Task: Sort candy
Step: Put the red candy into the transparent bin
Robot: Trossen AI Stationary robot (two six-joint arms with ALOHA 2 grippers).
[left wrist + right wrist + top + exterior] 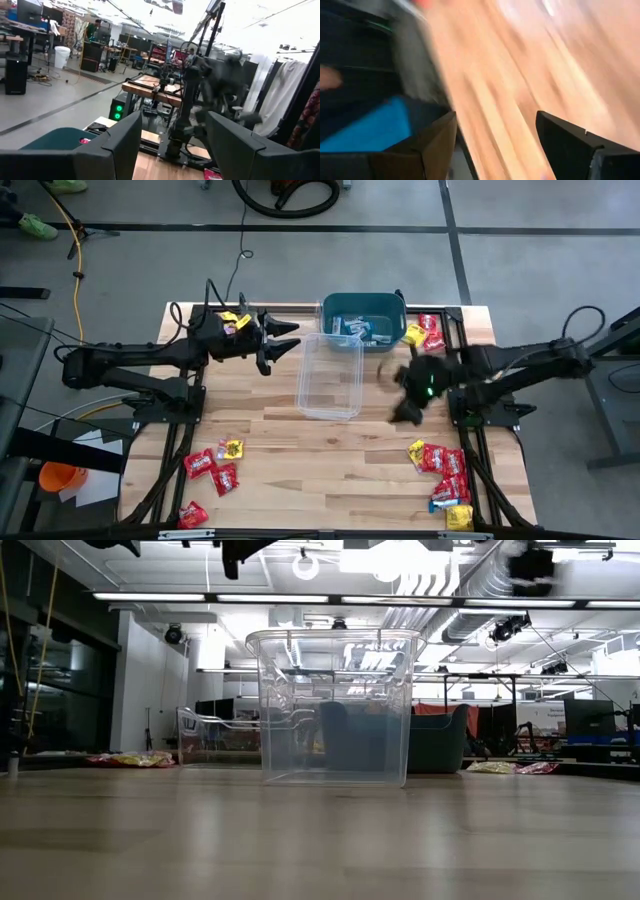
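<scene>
Near the tabletop's (pixel 330 480) front-left corner lies a loose cluster of candy (pixel 212 466), mostly red packets with one yellow, and a further red packet (pixel 191 515) sits right at the front edge. The left gripper (pixel 283 339) hangs over the back-left part of the tabletop, its two fingers spread apart and empty, pointing toward the clear plastic tub (pixel 331 375); yellow packets show on the tabletop beneath that arm's wrist. The clear tub stands near the middle of the tabletop, and nothing shows inside it. Touching its back wall is the teal bin (pixel 364 312), at the back edge, which holds several light blue packets (pixel 355 328). Just beside the bin, toward the back-right corner, lie a yellow and some red packets (pixel 424 333). The right gripper (pixel 404 393) is over the tabletop just right of the clear tub, blurred with motion in the overhead view; its wrist view shows the two fingers (pixel 572 140) standing apart with nothing between them. By the front-right corner a second pile of candy (pixel 443 478) holds red, yellow and light blue packets.
</scene>
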